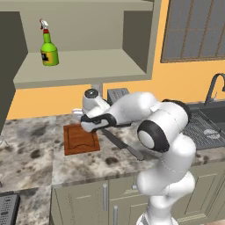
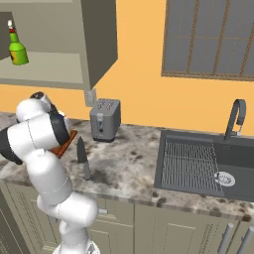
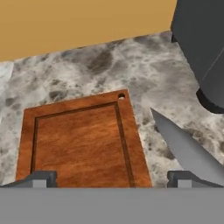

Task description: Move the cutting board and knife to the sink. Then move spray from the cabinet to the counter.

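Observation:
The reddish-brown cutting board point(image 1: 80, 139) point(image 3: 81, 140) lies flat on the speckled counter point(image 1: 30, 154). The knife point(image 1: 124, 145) point(image 2: 83, 158) point(image 3: 186, 151) lies just right of it, dark blade pointing toward the wall. My gripper point(image 1: 85, 125) point(image 3: 111, 179) hovers well above the board, toward its far end, open, with nothing between its fingertips point(image 3: 41, 178); the knife is off to its right. The green spray point(image 1: 49, 49) point(image 2: 17, 49) stands on the shelf of the open cabinet point(image 1: 83, 68). The dark sink point(image 2: 198, 163) lies to the right.
A grey toaster point(image 2: 105, 119) point(image 3: 201, 48) stands against the orange wall behind the knife. A curved faucet point(image 2: 235, 116) rises behind the sink. Base cabinets with metal handles point(image 1: 105, 195) run under the counter. My own arm point(image 2: 44, 144) covers most of the board in the right base view.

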Controlling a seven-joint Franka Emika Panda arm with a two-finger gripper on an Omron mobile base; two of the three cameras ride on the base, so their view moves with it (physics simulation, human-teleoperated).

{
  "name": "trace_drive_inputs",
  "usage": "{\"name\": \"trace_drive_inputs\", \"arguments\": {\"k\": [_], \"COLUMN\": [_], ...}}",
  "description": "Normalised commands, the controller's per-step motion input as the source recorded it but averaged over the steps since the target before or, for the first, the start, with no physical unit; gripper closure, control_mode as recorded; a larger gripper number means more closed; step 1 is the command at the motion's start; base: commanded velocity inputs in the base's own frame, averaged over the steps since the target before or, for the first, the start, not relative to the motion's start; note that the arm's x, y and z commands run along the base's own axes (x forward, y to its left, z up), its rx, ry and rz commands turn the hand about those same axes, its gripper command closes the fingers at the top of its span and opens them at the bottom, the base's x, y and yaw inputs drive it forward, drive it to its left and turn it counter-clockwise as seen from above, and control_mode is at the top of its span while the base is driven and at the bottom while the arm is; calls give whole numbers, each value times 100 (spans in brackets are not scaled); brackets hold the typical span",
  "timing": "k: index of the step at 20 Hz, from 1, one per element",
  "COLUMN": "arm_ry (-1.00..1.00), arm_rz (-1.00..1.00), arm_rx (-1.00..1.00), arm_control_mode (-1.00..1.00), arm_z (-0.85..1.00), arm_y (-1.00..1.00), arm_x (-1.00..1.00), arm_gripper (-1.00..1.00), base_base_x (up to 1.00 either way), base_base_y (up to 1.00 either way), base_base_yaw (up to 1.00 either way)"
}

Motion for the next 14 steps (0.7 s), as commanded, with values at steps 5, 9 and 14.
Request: {"name": "trace_drive_inputs", "arguments": {"k": [5, 9, 14], "arm_ry": [3, 2, 0], "arm_rz": [-2, -3, -3], "arm_rx": [0, 0, 0], "arm_control_mode": [-100, -100, -100], "arm_z": [-33, -42, -35], "arm_y": [22, 16, 13], "arm_x": [50, 53, 52], "arm_gripper": [-100, -100, -100], "base_base_x": [0, 0, 0], "base_base_y": [0, 0, 0], "base_base_yaw": [0, 0, 0]}}
